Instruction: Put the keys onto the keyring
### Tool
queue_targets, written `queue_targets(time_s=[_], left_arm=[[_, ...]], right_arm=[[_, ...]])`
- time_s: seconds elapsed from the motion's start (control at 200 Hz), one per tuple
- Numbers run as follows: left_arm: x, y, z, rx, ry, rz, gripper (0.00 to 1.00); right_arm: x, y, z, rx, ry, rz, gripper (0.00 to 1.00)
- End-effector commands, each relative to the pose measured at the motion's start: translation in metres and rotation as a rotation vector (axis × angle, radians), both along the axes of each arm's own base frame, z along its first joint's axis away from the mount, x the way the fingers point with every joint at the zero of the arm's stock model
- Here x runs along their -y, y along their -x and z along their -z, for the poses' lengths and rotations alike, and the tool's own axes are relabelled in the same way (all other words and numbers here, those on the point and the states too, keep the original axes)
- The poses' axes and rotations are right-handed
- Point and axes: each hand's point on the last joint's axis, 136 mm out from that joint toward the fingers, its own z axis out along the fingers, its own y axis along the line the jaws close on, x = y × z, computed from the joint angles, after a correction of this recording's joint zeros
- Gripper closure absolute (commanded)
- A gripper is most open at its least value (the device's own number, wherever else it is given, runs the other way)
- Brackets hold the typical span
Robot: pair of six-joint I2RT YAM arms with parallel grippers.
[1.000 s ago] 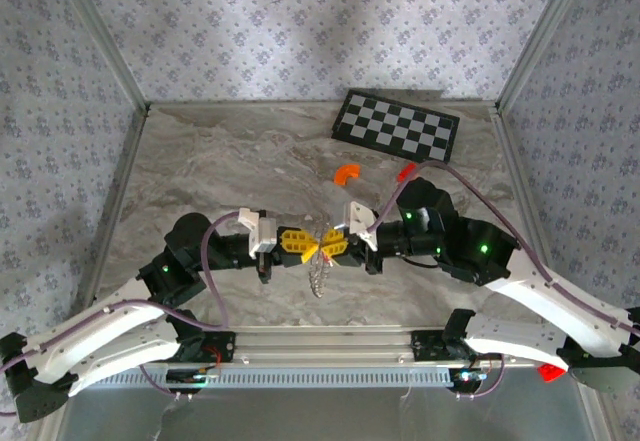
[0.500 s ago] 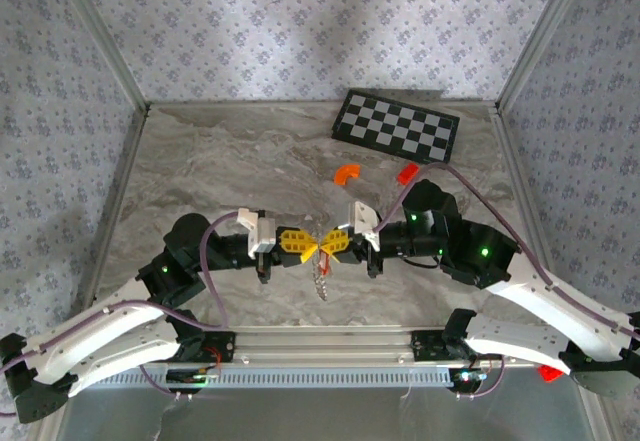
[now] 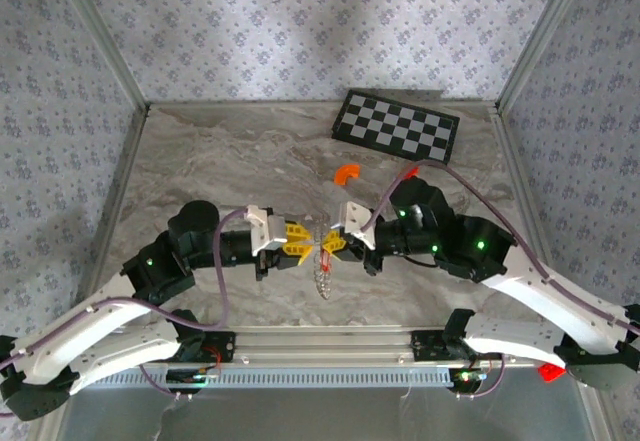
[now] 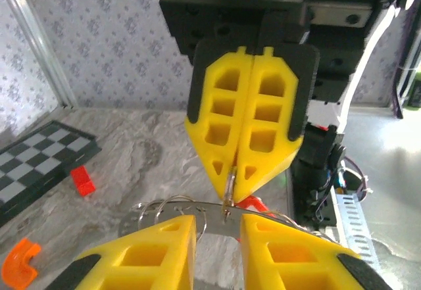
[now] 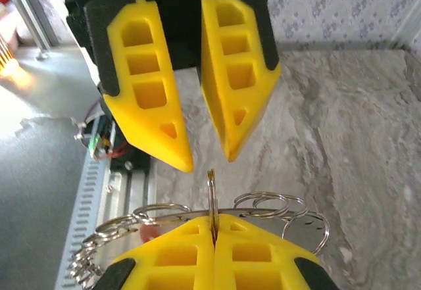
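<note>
My two grippers meet tip to tip above the middle of the table. My right gripper is shut on a thin silvery ring of the keyring, seen edge-on. A flat metal strip with several more rings crosses just behind it. The keyring's chain hangs below both grippers. My left gripper stands open, its fingers apart on either side of the ring's top and gripping nothing. A small red bit, probably the keys, peeks out behind the strip.
A checkered board lies at the back right. An orange arc piece and a red brick sit behind the grippers. The arms' metal rail runs along the near edge, and patterned walls close in three sides.
My left gripper has opened; a second ago it was shut. The left arm has shifted right but the gripper fingers have hardly moved. The right gripper has just shut on the ring.
</note>
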Motion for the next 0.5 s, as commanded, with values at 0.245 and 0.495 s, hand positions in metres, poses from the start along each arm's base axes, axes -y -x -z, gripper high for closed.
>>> queue_targets(time_s=[0.245,0.495], left_arm=[[0.007,-0.010,0.005,0.013,-0.078,-0.010,0.72],[0.012,-0.016,0.007,0.020,-0.083,-0.022,0.80]], right_arm=[[0.005,-0.012,0.008,0.128,0.184,0.054,1.00],[0.001,-0.011,0.012,0.131,0.205,0.042,1.00]])
